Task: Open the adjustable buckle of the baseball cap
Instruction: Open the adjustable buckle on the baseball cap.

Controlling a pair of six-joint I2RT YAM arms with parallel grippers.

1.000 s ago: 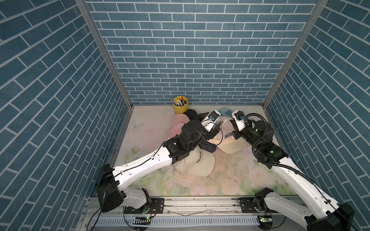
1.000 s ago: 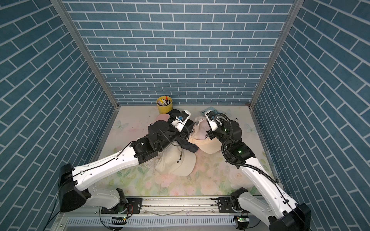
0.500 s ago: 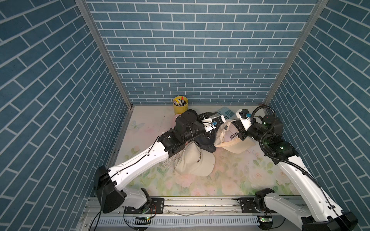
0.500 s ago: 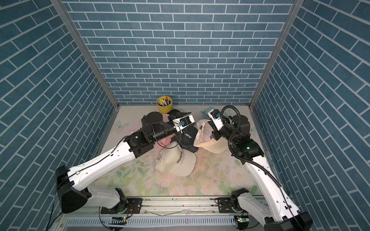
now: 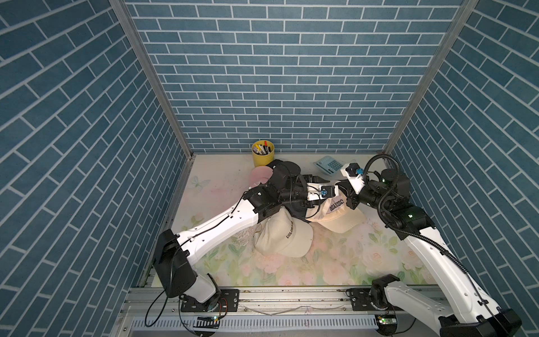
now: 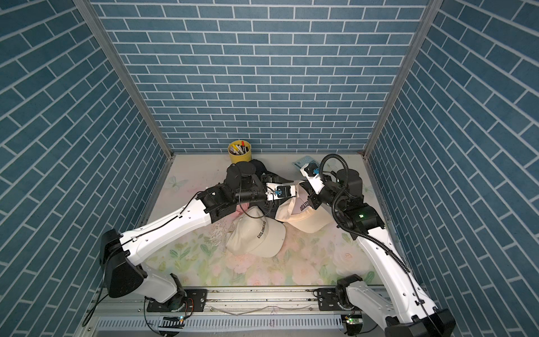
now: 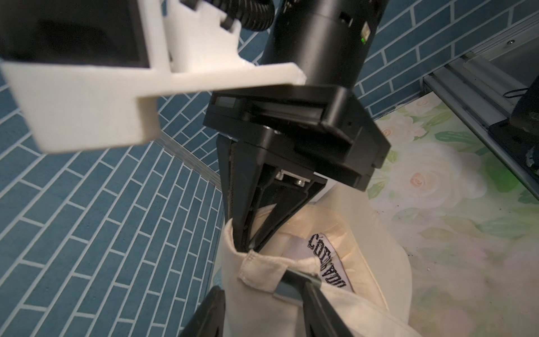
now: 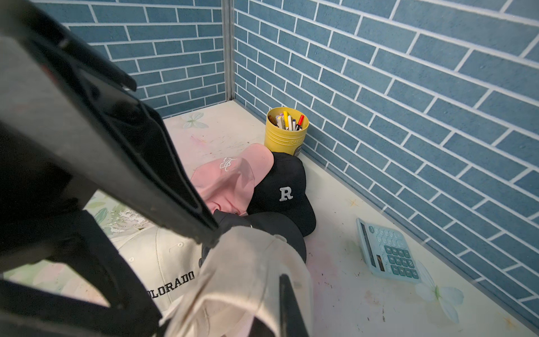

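Note:
The cream baseball cap (image 5: 335, 208) hangs tilted above the mat, lettering upside down. My right gripper (image 7: 245, 243) is shut on the cap's back rim and holds it up; in a top view it (image 5: 341, 186) stands at the cap's far edge. The strap end (image 7: 259, 271) passes into the metal buckle (image 7: 291, 287). My left gripper (image 7: 262, 315) is open around that strap. One of its fingers (image 7: 318, 309) lies against the buckle, the other sits beside the fabric. In the right wrist view the cap's cloth (image 8: 248, 268) drapes over a finger (image 8: 287, 303).
A second cream cap (image 5: 287, 236) lies on the floral mat (image 5: 335, 262) under my left arm. A pink cap (image 8: 230, 181) and a black cap (image 8: 283, 186) lie behind it. A yellow pen cup (image 5: 262, 151) and a calculator (image 5: 328, 167) stand by the back wall.
My right arm kept the held cap about where it was. My left gripper followed to the cap's back, and its jaws have narrowed around the strap.

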